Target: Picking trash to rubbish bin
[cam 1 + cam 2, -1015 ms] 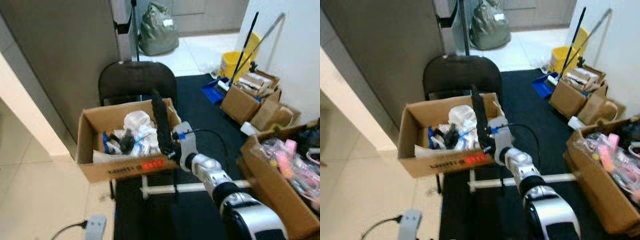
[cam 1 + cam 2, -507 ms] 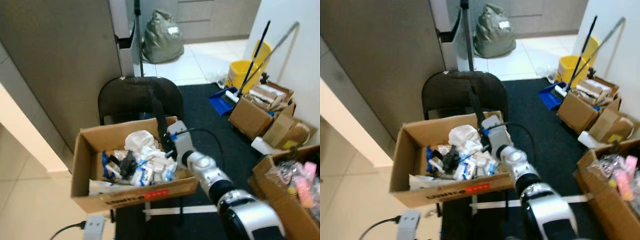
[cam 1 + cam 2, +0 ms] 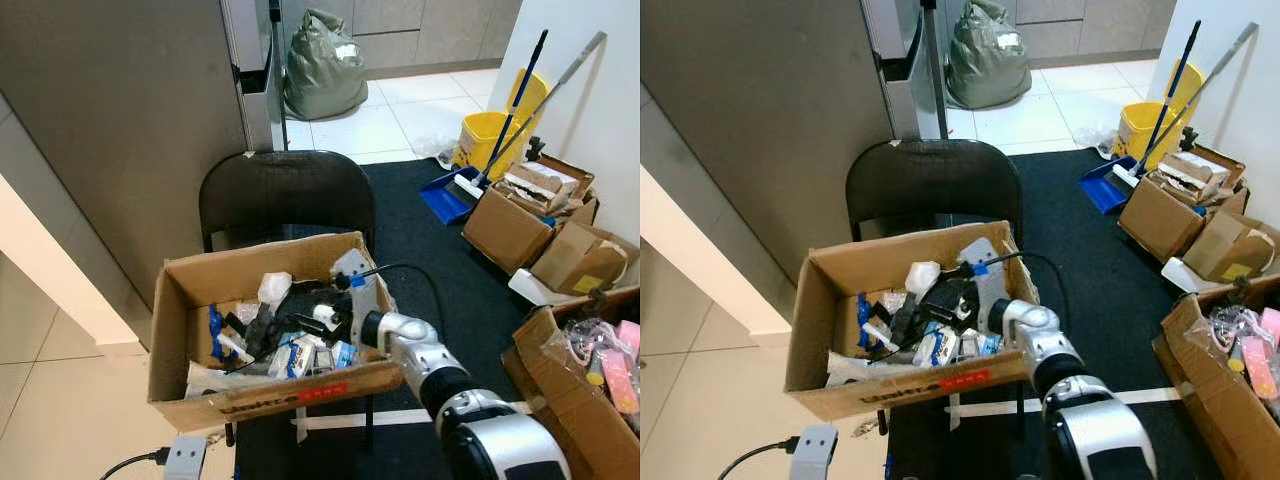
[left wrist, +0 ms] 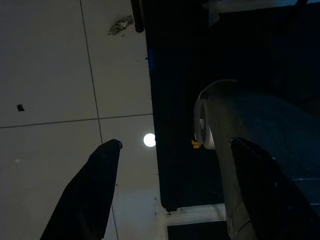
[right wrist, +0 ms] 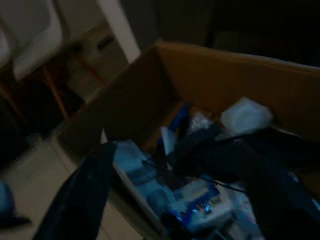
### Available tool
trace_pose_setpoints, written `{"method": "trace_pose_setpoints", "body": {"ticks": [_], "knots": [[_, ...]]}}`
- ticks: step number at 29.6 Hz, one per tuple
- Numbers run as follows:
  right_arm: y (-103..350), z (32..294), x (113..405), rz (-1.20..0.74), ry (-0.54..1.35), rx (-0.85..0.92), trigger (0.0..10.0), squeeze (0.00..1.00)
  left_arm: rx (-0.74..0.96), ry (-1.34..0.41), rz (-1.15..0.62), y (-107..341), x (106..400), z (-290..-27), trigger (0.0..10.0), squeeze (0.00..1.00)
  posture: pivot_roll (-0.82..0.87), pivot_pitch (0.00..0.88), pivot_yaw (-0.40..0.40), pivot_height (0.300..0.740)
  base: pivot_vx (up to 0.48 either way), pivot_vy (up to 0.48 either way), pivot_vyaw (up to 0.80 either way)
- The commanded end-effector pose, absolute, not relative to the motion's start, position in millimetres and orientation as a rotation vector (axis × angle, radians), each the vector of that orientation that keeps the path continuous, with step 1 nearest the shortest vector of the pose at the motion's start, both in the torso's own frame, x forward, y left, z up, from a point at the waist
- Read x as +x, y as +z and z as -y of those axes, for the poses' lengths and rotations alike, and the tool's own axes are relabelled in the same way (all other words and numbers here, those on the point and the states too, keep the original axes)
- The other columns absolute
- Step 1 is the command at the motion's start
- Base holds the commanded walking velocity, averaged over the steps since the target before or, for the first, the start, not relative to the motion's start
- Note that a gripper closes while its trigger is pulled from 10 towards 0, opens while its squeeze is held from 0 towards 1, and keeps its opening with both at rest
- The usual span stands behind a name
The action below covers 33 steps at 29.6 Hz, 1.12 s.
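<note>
right gripper down inside the trash box

the cardboard box (image 3: 180, 330) sits on the seat of a black chair (image 3: 280, 195) and it's stuffed with trash (image 3: 930, 345) — white crumpled paper, blue and white wrappers, some black bits. the right gripper (image 3: 952, 298) is reaching down into the box from the robot's side, its black fingers lying right in among the trash near the middle, touching or nearly touching the pile. in the right wrist view the two fingers (image 5: 80, 195) stand apart with the wrappers between them, not clamped on anything i can make out, though that view is dark and blurry.

the silver right arm (image 3: 430, 370) stretches forward and to the left from the lower right, wrist angled over the box's near right corner, with a black cable looping above it.

the left gripper (image 4: 165, 160) hangs idle over the tile floor (image 4: 50, 75) and the edge of a dark mat (image 4: 240, 50), fingers spread.

the front of the box carries a red label (image 3: 315, 391) and dark printed text beside it — too small to read.
</note>
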State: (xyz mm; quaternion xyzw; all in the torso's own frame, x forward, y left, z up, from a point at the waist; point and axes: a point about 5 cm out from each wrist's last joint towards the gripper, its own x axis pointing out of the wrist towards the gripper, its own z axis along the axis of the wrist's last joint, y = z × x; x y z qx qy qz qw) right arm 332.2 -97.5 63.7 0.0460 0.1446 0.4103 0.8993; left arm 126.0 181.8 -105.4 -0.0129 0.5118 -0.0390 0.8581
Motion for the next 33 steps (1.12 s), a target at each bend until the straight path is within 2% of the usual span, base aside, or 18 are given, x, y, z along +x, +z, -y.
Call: {"method": "trace_pose_setpoints", "body": {"ticks": [1,2,3,5,6,8,11,14,17,19,22,26,28,29,31,33], "knots": [[70,98,335,-0.278,0.853,0.166,10.0,1.0,-0.016,-0.097,-1.149,-111,110,-180,10.0,0.0,0.01,0.045,0.075,0.74,0.0,0.0,0.0],[71,98,334,-0.277,0.889,0.21,10.0,0.64,-0.016,-0.097,-1.149,-111,109,-180,10.0,0.0,0.01,0.045,0.075,0.74,0.0,0.0,0.0],[75,97,326,-0.272,1.05,0.324,10.0,0.0,-0.016,-0.095,-1.152,-111,109,-180,10.0,0.0,0.01,0.039,0.072,0.74,0.0,0.0,0.0],[76,98,322,-0.268,1.121,0.37,10.0,0.0,-0.016,-0.094,-1.153,-111,109,-180,10.0,0.0,0.01,0.039,0.072,0.74,0.0,0.0,0.0],[73,102,304,-0.297,1.315,0.43,10.0,0.0,-0.015,-0.094,-1.155,-112,109,-179,10.0,0.0,0.01,0.037,0.071,0.74,0.0,0.0,0.0],[66,105,291,-0.351,1.42,0.426,10.0,0.0,-0.011,-0.095,-1.157,-112,108,-179,10.0,0.0,0.01,0.037,0.072,0.74,0.0,0.0,0.0],[49,108,273,-0.471,1.5,0.374,10.0,0.0,-0.006,-0.097,-1.159,-112,108,-180,10.0,0.0,0.01,0.037,0.072,0.74,0.0,0.0,0.0],[30,114,261,-0.596,1.504,0.3,10.0,0.0,0.001,-0.1,-1.163,-112,107,-180,10.0,0.0,0.0,0.039,0.077,0.74,0.0,0.0,0.0],[-6,133,243,-0.827,1.365,0.103,10.0,0.0,0.011,-0.109,-1.169,-112,107,-180,10.0,0.0,0.0,0.045,0.083,0.74,0.0,0.0,0.0],[-11,137,241,-0.852,1.326,0.074,10.0,0.0,0.013,-0.109,-1.17,-112,107,-180,10.0,0.0,0.0,0.045,0.083,0.74,0.0,0.0,0.0],[-29,156,225,-0.989,1.195,0.003,10.0,0.0,0.011,-0.103,-1.175,-113,106,-180,10.0,0.0,0.01,0.048,0.084,0.74,-0.28,0.0,0.0],[-38,168,215,-1.056,1.115,-0.012,10.0,0.0,0.012,-0.103,-1.178,-113,105,-180,10.0,0.0,0.0,0.048,0.085,0.74,-0.328,0.0,0.0],[-50,182,209,-1.098,0.961,-0.165,10.0,0.0,0.012,-0.102,-1.18,-113,104,-180,10.0,0.0,0.0,0.048,0.085,0.74,-0.33,0.0,0.0],[-50,182,209,-1.098,0.961,-0.165,10.0,0.0,0.012,-0.102,-1.18,-113,104,-180,10.0,0.0,0.0,0.048,0.085,0.74,-0.33,0.0,0.0],[-61,193,202,-1.123,0.789,-0.246,10.0,0.0,0.012,-0.101,-1.182,-113,104,-179,10.0,0.0,0.0,0.053,0.086,0.74,-0.33,0.0,0.0],[-61,193,202,-1.123,0.789,-0.246,10.0,0.0,0.012,-0.101,-1.182,-113,104,-179,10.0,0.0,0.0,0.053,0.086,0.74,-0.33,0.0,0.0]]}}
